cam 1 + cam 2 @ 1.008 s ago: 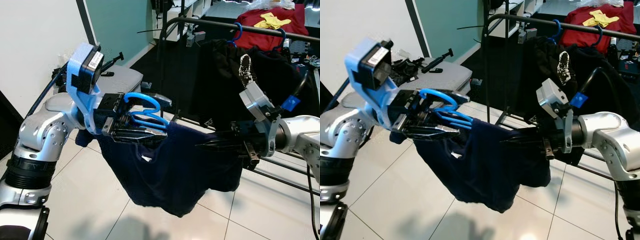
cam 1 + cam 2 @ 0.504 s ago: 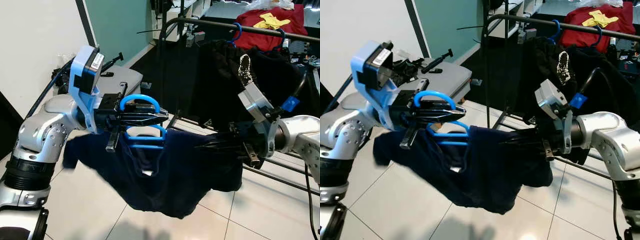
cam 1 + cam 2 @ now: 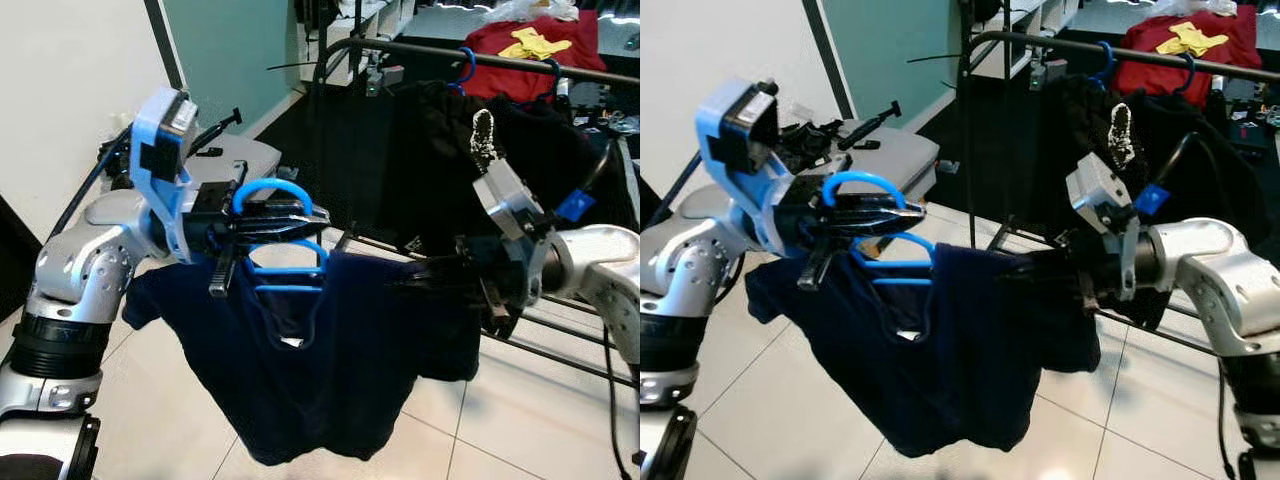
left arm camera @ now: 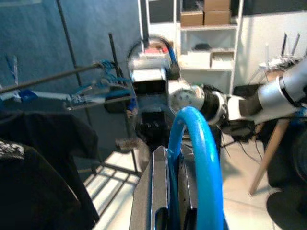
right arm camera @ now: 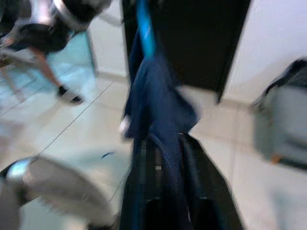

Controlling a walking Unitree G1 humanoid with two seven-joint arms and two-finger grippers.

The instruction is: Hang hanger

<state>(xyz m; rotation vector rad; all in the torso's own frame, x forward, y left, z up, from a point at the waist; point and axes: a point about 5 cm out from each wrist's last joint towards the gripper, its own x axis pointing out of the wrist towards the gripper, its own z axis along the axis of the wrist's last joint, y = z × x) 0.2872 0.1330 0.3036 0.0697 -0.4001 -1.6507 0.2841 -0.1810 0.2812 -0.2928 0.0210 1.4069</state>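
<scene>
Item: bright blue plastic hanger point(image 3: 283, 262) carrying a dark navy cloth T-shirt point(image 3: 320, 360), held in the air in front of the black metal clothes rail point(image 3: 520, 60), not yet hooked on it.

Step in hand (judged): holding the hanger still while the right pincer works the shirt onto it. To hang it well afterwards, keep the hook upright and its open side facing the rail, lift it above the bar before lowering it on, and aim for the bare stretch of bar beside the dark garments point(image 3: 440, 150) already hanging there. The shirt shoulder should stay seated on the hanger arm; a slack pull on the right could drag it off.

Left pincer point(image 3: 290, 215): clenched on the hanger at the base of its hook, fingers pointing level toward the rail. Left arm bent at the elbow, wrist raised to chest height, blue camera housing uppermost.

Right pincer point(image 3: 420, 272): clamped on the shirt's shoulder fabric, fingers level and pointing toward the left pincer. Right arm reaches inward across the body, forearm roughly horizontal, just before the rail's lower bars.
</scene>
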